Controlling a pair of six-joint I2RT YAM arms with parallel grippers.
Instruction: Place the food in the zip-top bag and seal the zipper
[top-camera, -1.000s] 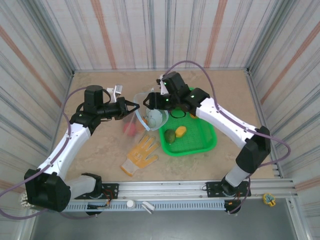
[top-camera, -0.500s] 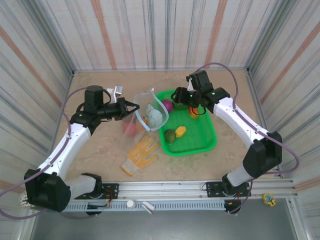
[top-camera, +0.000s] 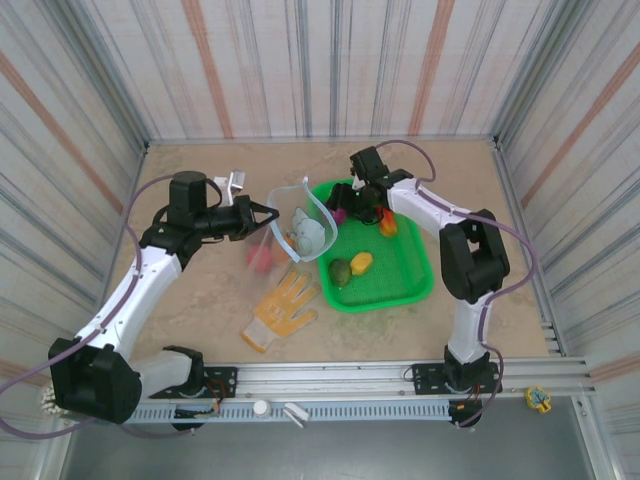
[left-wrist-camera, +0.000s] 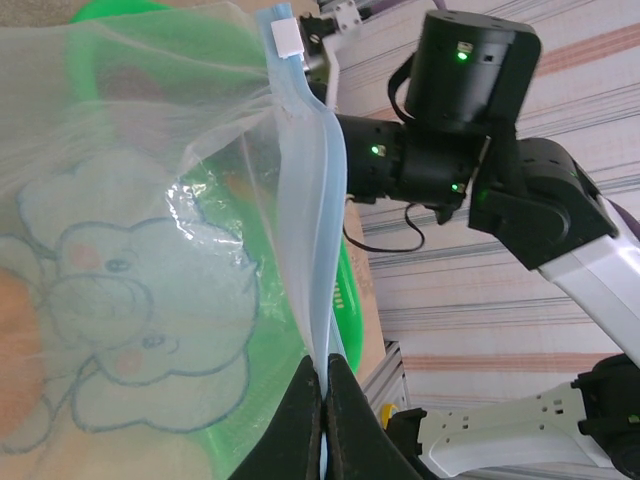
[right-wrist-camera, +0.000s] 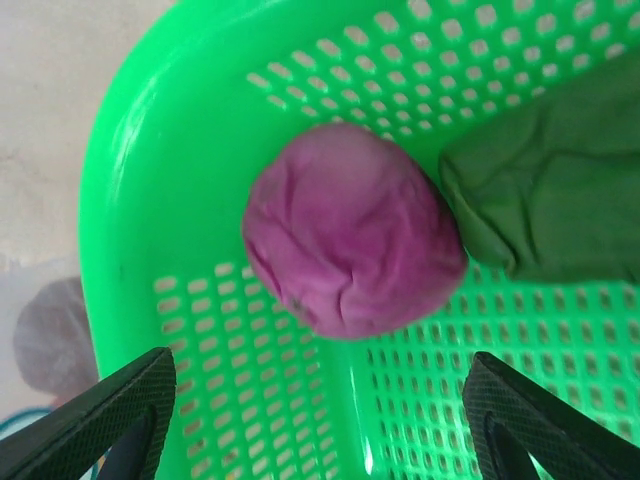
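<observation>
The left end effector (left-wrist-camera: 323, 378) is clamped on the zipper (left-wrist-camera: 312, 200), holding the zip-top bag (left-wrist-camera: 150, 260) beside the green basket (right-wrist-camera: 130, 160); the right end effector (right-wrist-camera: 325, 415) hangs wide open over the purple food (right-wrist-camera: 352, 232) in that basket. Risk: the purple piece lies against a dark green piece (right-wrist-camera: 550, 190), so a finger may snag it, and the single pinch may let the bag mouth sag.

No text, label, brand or number can be read. On the zip-top bag (left-wrist-camera: 150, 120) a cartoon animal (left-wrist-camera: 130, 290) is printed, without legible lettering.
</observation>
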